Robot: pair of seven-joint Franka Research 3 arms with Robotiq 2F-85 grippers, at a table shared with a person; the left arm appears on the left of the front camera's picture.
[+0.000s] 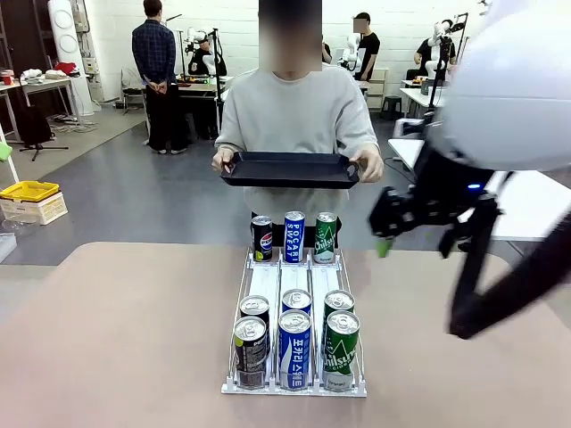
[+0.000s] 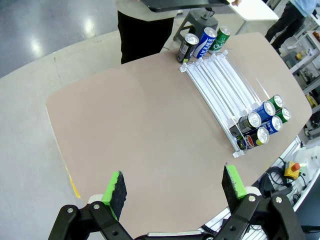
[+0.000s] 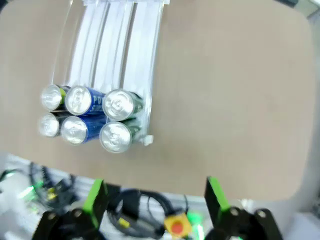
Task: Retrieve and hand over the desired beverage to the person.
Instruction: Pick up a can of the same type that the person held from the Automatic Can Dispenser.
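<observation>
Nothing picked yet: left claw (image 2: pixel 174 189) and right claw (image 3: pixel 155 194) are hanging released (both empty), cans (image 1: pixel 294 348) sitting lower centre, person (image 1: pixel 290 116) holding out tray (image 1: pixel 290 169).

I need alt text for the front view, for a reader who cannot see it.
A person in a grey sweatshirt holds a black tray at the far side of a table, behind a rack of black, blue and green cans. The right gripper hangs in the air on the right.

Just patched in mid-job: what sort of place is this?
Probably a robotics lab staged as a drinks counter: a can rack on the table, a person holding a tray, workbenches behind.
</observation>
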